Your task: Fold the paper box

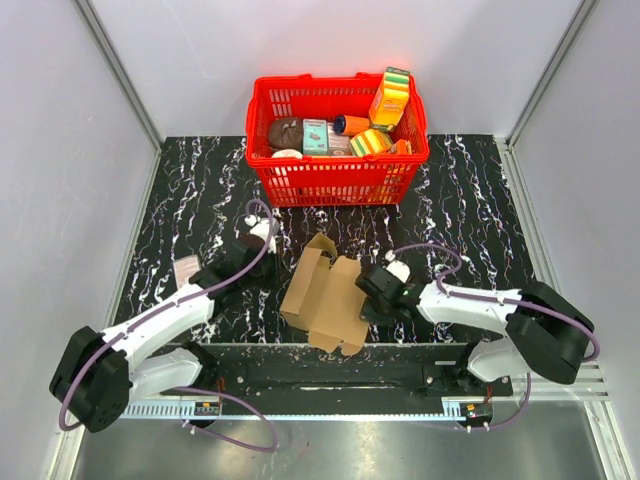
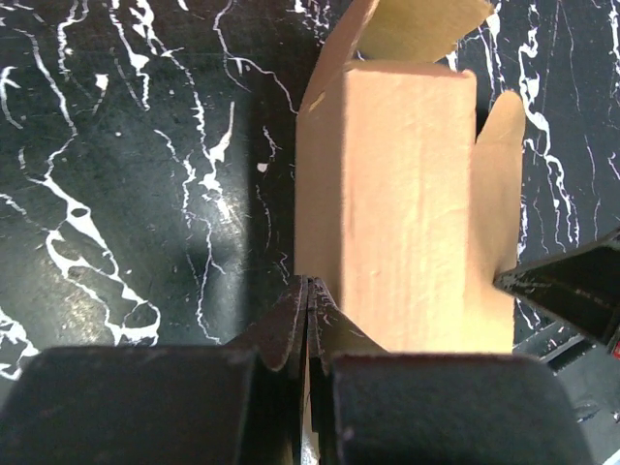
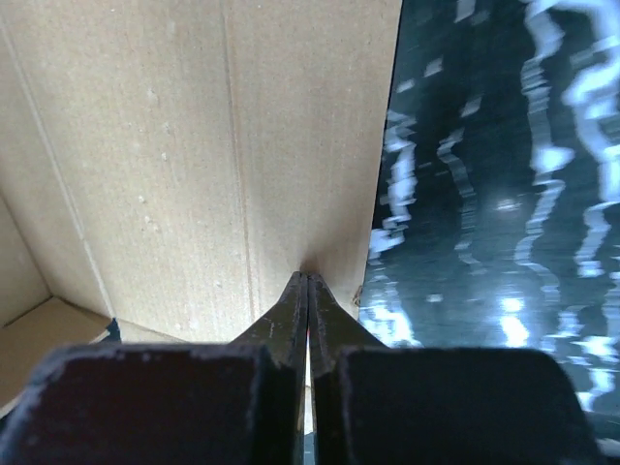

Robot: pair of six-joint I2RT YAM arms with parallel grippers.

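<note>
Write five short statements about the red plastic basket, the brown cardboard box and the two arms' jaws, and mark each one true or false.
1. The red plastic basket stands at the table's far side, beyond the brown cardboard paper box. True.
2. The paper box lies inside the basket. False: it lies on the black marbled table, between the arms.
3. The left gripper and right gripper both have their jaws shut. True.
4. The basket is empty. False: it holds colourful packages.
5. The paper box is folded completely shut. False: a flap at its far end stands open.
</note>
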